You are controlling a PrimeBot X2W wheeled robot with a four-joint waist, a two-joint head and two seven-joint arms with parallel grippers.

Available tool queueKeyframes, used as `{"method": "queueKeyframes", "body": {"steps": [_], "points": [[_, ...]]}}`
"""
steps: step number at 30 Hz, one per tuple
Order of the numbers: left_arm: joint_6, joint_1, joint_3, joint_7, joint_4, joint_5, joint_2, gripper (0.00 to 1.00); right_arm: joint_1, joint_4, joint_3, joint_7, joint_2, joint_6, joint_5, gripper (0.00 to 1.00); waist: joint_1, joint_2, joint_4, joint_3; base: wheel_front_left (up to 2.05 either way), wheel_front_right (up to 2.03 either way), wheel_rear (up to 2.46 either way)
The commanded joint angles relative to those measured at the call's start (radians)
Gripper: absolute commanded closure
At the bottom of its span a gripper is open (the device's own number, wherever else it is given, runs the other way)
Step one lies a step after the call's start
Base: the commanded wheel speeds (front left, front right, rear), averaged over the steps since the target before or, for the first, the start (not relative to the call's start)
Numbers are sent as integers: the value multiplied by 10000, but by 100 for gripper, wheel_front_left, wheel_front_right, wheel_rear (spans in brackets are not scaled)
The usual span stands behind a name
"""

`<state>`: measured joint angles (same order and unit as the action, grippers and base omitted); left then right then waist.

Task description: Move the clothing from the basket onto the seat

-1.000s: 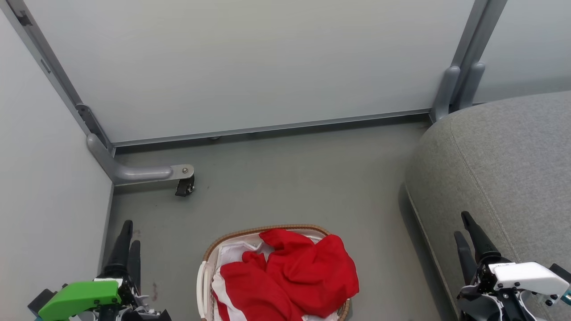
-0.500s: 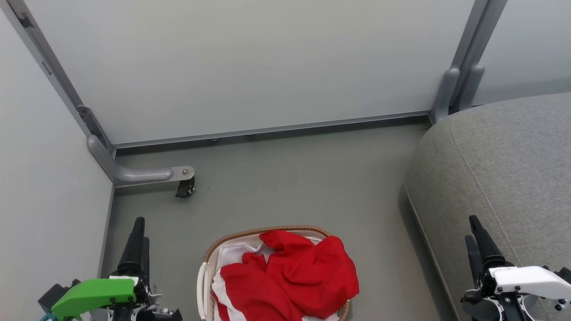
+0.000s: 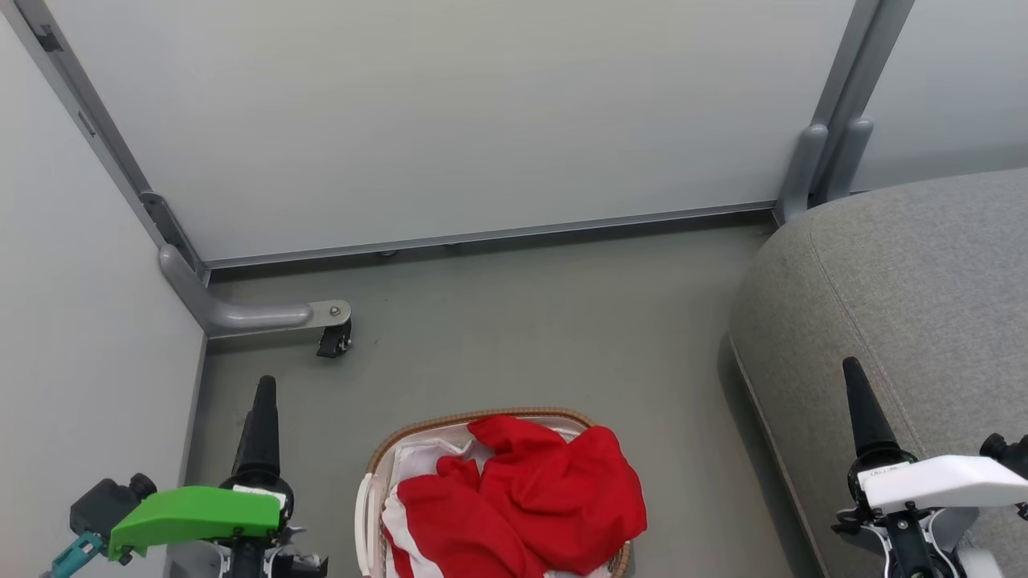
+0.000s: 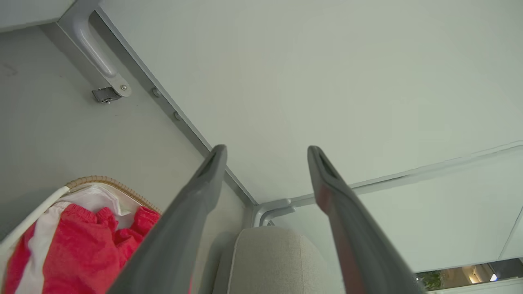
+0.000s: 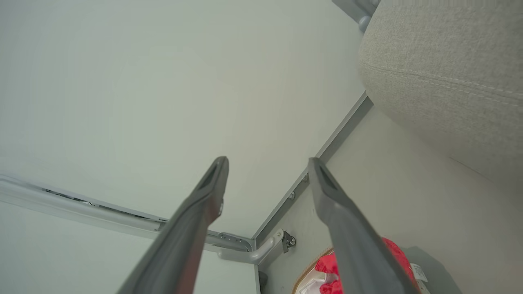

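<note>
Since both pairs of fingers stand spread with nothing between them, the job looks not yet begun. Nearest the robot, the left fingers (image 4: 192,204) poise over the floor (image 3: 522,321) to the left of the basket (image 3: 418,424), and the right fingers (image 5: 339,216) rise by the left edge of the seat (image 3: 899,305), both well apart from the load. Between them the basket sits on the floor with the clothing (image 3: 546,498) all inside it, a rumpled red heap with white panels at its left.

What worries me: the garments look tangled, so a pinch on one could drag up the other, or the white liner (image 3: 422,457) under them, and a light basket might tip or slide along. A shallow grip on a single fold could slip midway and drop cloth on the floor, and the seat's rounded edge would let a badly placed piece slither off.

The heap has no clear front. Its longer spread seems to run across the basket, left to right, with one lobe bulging over the right rim toward the seat and a smaller flap pointing away toward the far wall panel (image 3: 450,120). Its near end is cut off from sight.
</note>
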<state>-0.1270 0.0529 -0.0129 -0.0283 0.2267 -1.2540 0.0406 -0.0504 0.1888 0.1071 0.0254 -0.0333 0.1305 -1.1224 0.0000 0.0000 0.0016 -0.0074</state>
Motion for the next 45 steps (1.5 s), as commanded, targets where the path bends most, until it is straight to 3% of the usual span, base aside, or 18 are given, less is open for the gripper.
{"method": "queueKeyframes", "body": {"steps": [1, 14, 24, 45], "points": [[54, 228, -84, -94, -265, 524, 54, 0, 44, -242, -37, 119, -100, 1, 471, 0, 0, 0, 5, 0, 0, 0, 0], [478, 41, -469, -545, -448, 2967, 68, 0, 192, -392, -216, 572, -116, 1, 3082, 0, 0, 0, 46, -22, 0, 0, 0], [464, -148, -546, -850, -126, 4543, 79, 0, 324, -432, -425, 878, -131, 2, 4527, 0, 0, 0, 67, -45, 0, 0, 0], [454, -301, -871, -1415, 263, 6695, 99, 0, 482, -309, -601, 1448, -157, 2, 7236, 0, 0, 0, 131, -62, 0, 0, 0]]}}
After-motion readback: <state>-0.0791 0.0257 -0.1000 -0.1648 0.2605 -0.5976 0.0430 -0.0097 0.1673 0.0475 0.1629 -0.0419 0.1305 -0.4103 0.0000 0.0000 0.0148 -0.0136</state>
